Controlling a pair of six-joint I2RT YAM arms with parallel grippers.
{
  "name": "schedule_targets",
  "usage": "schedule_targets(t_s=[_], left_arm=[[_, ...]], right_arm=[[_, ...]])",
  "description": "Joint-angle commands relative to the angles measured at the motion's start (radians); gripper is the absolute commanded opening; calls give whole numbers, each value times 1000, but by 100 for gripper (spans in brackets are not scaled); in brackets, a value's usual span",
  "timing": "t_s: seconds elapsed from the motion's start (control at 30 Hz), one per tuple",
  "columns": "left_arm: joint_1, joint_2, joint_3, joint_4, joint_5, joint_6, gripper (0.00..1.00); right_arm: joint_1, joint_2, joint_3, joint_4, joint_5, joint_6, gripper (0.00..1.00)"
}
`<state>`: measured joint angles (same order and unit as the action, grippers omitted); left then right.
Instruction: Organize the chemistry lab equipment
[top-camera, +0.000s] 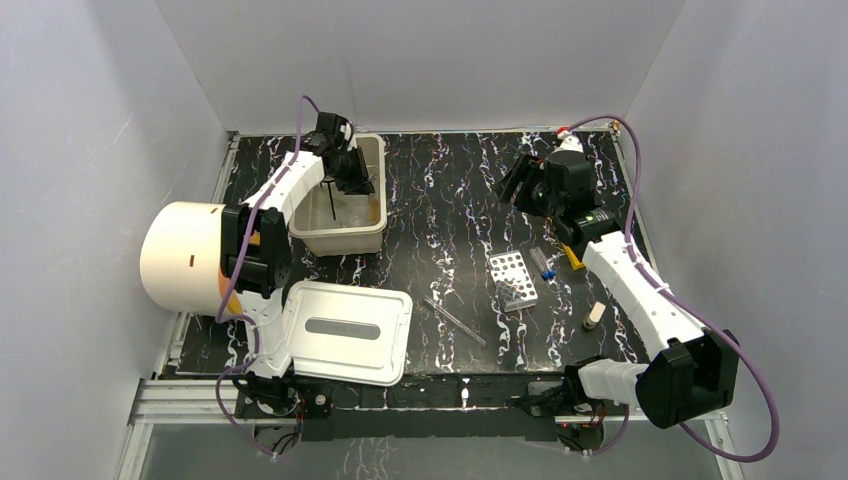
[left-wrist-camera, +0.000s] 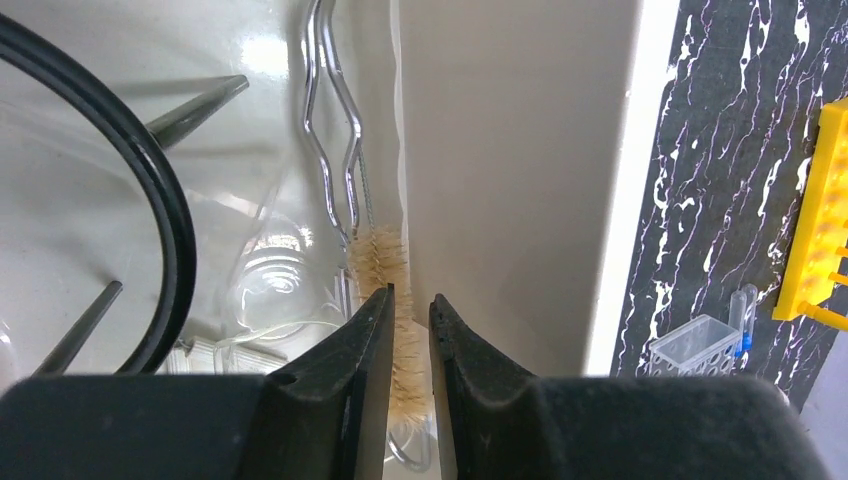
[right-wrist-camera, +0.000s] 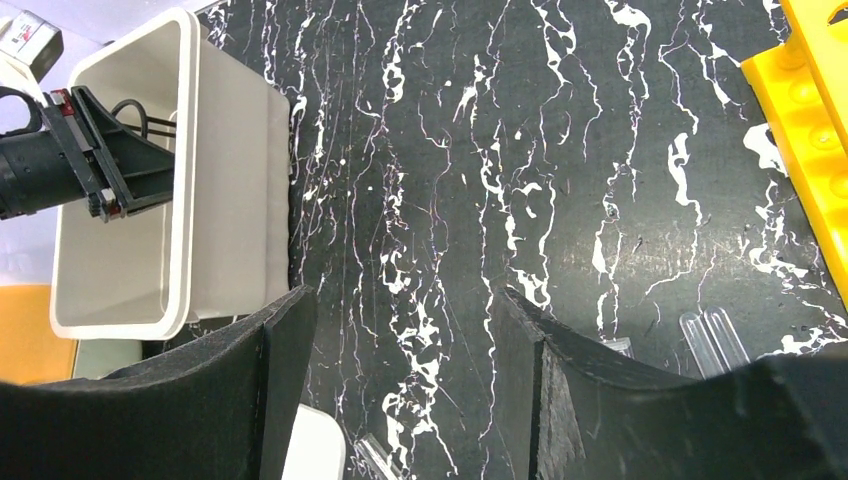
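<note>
My left gripper (top-camera: 352, 175) reaches down into the cream bin (top-camera: 338, 238). Its jaws (left-wrist-camera: 411, 300) stand a narrow gap apart, just above a tan bristle brush (left-wrist-camera: 380, 262) that lies along the bin wall. Wire metal tongs (left-wrist-camera: 333, 120), a clear glass beaker (left-wrist-camera: 268, 290) and a black ring stand (left-wrist-camera: 160, 190) also lie in the bin. My right gripper (top-camera: 520, 180) hangs open over bare table (right-wrist-camera: 400, 300), holding nothing. On the table lie the silver perforated rack (top-camera: 512, 277), blue-capped vials (top-camera: 545, 266), glass rods (top-camera: 455, 320) and the yellow rack (right-wrist-camera: 810, 130).
The bin's white lid (top-camera: 345, 330) lies flat at the front left. A big cream cylinder (top-camera: 180, 255) stands at the left edge. A small beige piece (top-camera: 594, 315) rests by the right arm. Grey walls close in three sides.
</note>
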<state>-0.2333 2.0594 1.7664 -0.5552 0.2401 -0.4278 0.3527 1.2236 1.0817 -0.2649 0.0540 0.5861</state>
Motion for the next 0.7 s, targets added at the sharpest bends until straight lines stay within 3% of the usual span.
schedule_targets(t_s=[0.0, 0.3, 0.67], left_arm=[[5, -2, 23, -21, 1, 7, 18], [5, -38, 91, -48, 75, 10, 26], [5, -211, 107, -43, 163, 11, 60]], right_arm=[[-5, -26, -11, 38, 27, -27, 73], [-6, 0, 37, -54, 92, -106, 74], [-23, 185, 108, -311, 208, -281, 74]])
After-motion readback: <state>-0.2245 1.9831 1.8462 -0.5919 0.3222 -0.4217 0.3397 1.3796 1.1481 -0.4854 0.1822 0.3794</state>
